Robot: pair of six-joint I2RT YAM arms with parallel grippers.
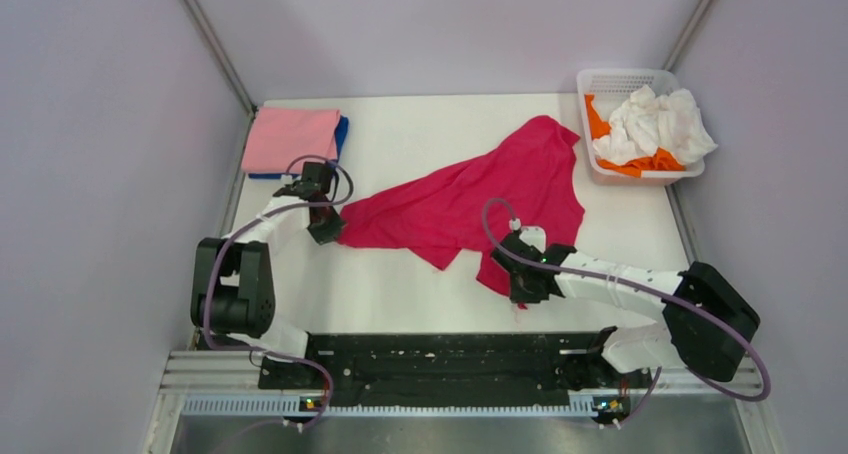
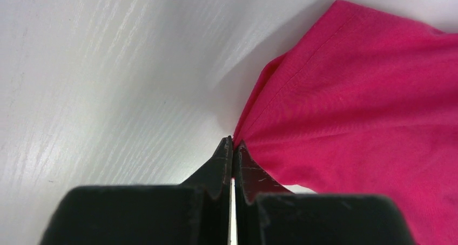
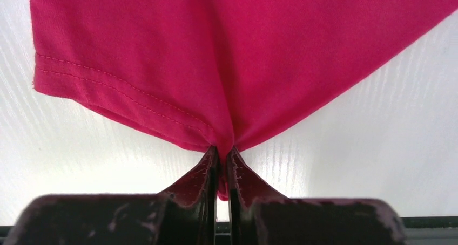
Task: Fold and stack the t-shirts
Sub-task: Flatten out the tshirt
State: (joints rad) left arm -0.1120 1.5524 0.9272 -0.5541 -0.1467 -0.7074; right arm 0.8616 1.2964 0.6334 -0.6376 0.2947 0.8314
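Observation:
A crimson-red t-shirt (image 1: 480, 194) lies spread and stretched across the middle of the table. My left gripper (image 1: 330, 229) is shut on its left corner, which shows in the left wrist view (image 2: 345, 94) with the jaws (image 2: 234, 143) pinched on the cloth tip. My right gripper (image 1: 520, 279) is shut on its near hem, seen in the right wrist view (image 3: 227, 67) with cloth between the jaws (image 3: 222, 150). A folded light pink t-shirt (image 1: 292, 139) lies on a folded blue t-shirt (image 1: 342, 134) at the back left. White (image 1: 655, 124) and orange (image 1: 600, 114) t-shirts are crumpled in the basket.
A white plastic mesh basket (image 1: 620, 79) stands at the back right corner. Grey walls close in the table on the left, back and right. The black rail (image 1: 440, 359) with the arm bases runs along the near edge.

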